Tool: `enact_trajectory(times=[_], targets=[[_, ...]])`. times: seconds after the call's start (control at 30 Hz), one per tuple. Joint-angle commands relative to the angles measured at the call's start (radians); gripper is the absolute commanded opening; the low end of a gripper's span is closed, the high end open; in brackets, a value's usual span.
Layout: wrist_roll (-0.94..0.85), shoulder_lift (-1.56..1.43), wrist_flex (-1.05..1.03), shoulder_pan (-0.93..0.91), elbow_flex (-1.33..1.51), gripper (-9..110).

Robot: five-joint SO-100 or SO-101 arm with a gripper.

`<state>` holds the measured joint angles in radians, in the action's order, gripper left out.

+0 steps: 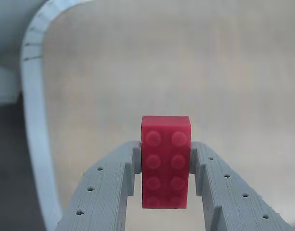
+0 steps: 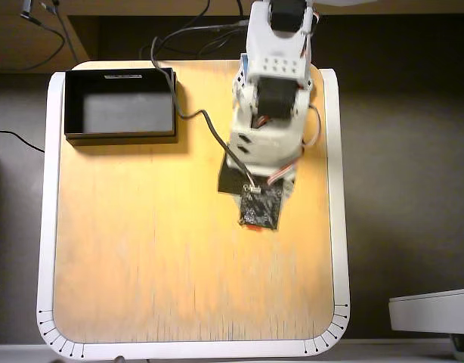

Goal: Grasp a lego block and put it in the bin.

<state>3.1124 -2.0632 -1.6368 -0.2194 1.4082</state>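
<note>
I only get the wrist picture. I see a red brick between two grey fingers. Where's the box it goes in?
Observer: The bin sits at the table's top-left corner in the overhead view, and nothing is in it.
Operator: Is the tool close to it?
Observer: No. The tool, shut on the lego block, is right of the table's middle, overhead.
Operator: Is anything in the way?
Observer: Only a black cable running beside the bin's right wall.

The white arm (image 2: 271,106) reaches out over the table — its gripper (image 1: 165,166) is clamped, both grey fingers (image 1: 114,187) pressing the lego block (image 1: 165,161).
</note>
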Motion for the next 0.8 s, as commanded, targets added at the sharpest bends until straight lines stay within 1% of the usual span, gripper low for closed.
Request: enact_trajectory(times=[0.0,0.17,0.27,0.53,0.77], targets=[[0.049,-0.152,-0.081,-0.150,-0.083,0],[0.051,-0.209,-0.123,-0.353,-0.083,0],[0.058,-0.216,-0.124,-0.511,-0.083,0],[0.218,-0.207,-0.123,-0.957,-0.081,0],[0.279,-0.158,-0.123,-1.201,-0.069,0]])
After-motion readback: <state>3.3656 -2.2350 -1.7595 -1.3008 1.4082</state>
